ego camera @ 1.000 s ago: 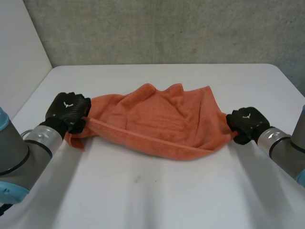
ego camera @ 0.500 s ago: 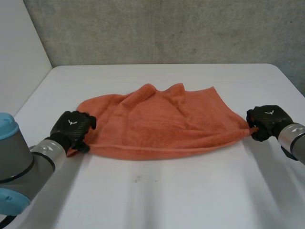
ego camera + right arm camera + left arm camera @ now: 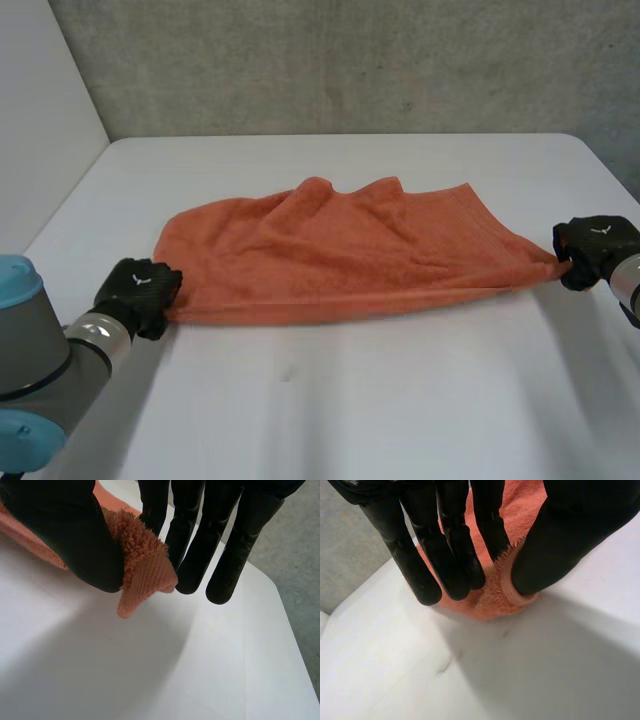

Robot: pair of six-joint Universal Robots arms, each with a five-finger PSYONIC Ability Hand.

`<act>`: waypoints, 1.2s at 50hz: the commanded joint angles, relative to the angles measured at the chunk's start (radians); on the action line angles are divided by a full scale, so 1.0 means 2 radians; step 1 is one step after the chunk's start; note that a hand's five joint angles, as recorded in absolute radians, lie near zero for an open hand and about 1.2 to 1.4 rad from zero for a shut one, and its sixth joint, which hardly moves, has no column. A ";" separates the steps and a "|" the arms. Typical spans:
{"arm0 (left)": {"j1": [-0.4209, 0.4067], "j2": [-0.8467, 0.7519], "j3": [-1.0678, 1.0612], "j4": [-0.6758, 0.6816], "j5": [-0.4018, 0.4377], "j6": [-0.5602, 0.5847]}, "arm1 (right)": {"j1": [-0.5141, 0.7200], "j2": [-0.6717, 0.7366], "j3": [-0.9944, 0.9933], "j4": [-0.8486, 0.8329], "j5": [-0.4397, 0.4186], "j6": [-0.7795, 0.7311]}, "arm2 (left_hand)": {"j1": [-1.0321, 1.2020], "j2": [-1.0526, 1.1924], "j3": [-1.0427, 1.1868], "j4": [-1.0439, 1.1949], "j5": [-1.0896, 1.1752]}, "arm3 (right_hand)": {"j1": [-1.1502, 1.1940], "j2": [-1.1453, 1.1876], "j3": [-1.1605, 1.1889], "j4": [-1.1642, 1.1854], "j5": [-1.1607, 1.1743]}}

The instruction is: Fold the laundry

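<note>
Orange towel [image 3: 340,255] lies spread across the middle of the white desk [image 3: 350,410], drawn out lengthwise between the two arms. Its near edge runs in an almost straight line from hand to hand. The far edge is rumpled, with soft ridges bunched toward the middle.

Left robot hand [image 3: 140,292] sits low on the desk at the towel's near-left corner. In the left wrist view the terry corner is pinched between the thumb and nearly straight fingers, so it is gripping the cloth.

Right robot hand [image 3: 597,247] is at the towel's right corner, close to the desk's right edge. In the right wrist view the thumb presses a folded tip of the cloth against the fingers, with a small hemmed point sticking out just past the thumb. It too is closed on the towel.

Grey concrete wall [image 3: 340,60] stands behind the desk.
</note>
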 commanded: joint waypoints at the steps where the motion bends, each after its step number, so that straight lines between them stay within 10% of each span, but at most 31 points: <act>1: 0.002 0.063 0.003 -0.001 -0.010 0.007 | 0.001 -0.062 -0.009 0.066 -0.003 -0.009 | 0.132 0.120 0.125 0.122 0.132 | 0.204 0.115 0.109 0.104 0.153; 10: 0.003 0.227 0.018 -0.052 -0.006 0.010 | 0.001 -0.163 -0.049 0.262 -0.005 -0.101 | 0.132 0.120 0.125 0.122 0.132 | 0.204 0.115 0.109 0.104 0.153; 22: 0.039 0.139 0.024 -0.193 -0.004 0.100 | 0.005 -0.108 -0.003 0.327 0.038 -0.221 | 0.132 0.120 0.125 0.122 0.132 | 0.204 0.115 0.109 0.104 0.153; 32: 0.031 -0.011 0.154 -0.165 -0.008 0.129 | 0.066 -0.007 -0.124 0.283 0.091 -0.196 | 0.132 0.120 0.125 0.122 0.132 | 0.204 0.115 0.109 0.104 0.153; 41: -0.014 -0.027 0.425 -0.062 -0.011 0.097 | 0.093 -0.011 -0.379 0.099 0.100 0.004 | 0.132 0.120 0.125 0.122 0.132 | 0.204 0.115 0.109 0.104 0.153; 46: -0.011 0.017 0.445 0.084 -0.033 -0.008 | 0.090 -0.087 -0.329 -0.031 0.092 0.044 | 0.132 0.120 0.125 0.122 0.132 | 0.204 0.115 0.109 0.104 0.153; 60: -0.007 0.002 0.296 0.088 -0.028 -0.031 | 0.095 -0.060 -0.203 -0.014 0.060 0.029 | 0.132 0.120 0.125 0.122 0.132 | 0.204 0.115 0.109 0.104 0.153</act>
